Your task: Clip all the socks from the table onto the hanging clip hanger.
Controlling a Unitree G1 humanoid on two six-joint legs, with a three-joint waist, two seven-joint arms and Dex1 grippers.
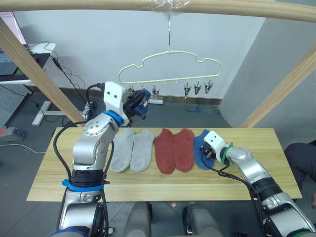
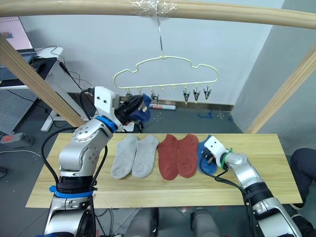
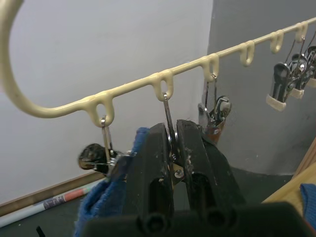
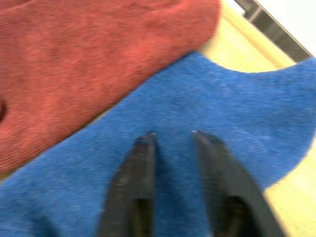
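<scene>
The pale-yellow clip hanger hangs from the wooden pole. My left gripper is raised to its left end, shut on one metal clip. A blue sock hangs against the gripper's finger there; I cannot tell which clip holds it. On the table lie two grey socks, two rust red socks and a second blue sock. My right gripper is open, its tips resting on that blue sock.
Thick wooden poles frame the table above and on both sides. Free clips hang on the hanger's right half. A desk with cables stands at the back left. A person's dark clothing shows at the right edge.
</scene>
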